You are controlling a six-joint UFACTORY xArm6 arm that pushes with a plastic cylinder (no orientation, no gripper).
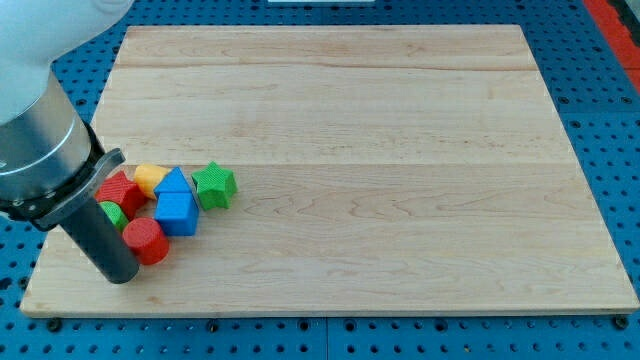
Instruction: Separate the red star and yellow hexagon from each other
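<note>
Here the red star (pixel 119 190) sits near the wooden board's (pixel 400 150) left edge, at about nine o'clock from the board's middle, and its left side is partly hidden behind the arm's housing. The yellow hexagon (pixel 150 177) lies at roughly two o'clock from the star, touching it or very nearly so; only its upper face shows above the blocks in front.

At three o'clock from the hexagon stand two blue blocks, a triangle behind a cube, pressed close against both. A green star (pixel 214 186) rests just beside the blue cube, at its two o'clock. A red cylinder (pixel 146 241) lies at six o'clock from the red star, touching the blue cube's lower left corner. Another green block (pixel 113 214), shape unclear, peeks out between the red star and the cylinder.

My tip (pixel 120 279) rests on the board at about seven o'clock from the cylinder, just beside it. The arm carries only this dark rod, no pincer, so there is no spread or pinch to tell.
</note>
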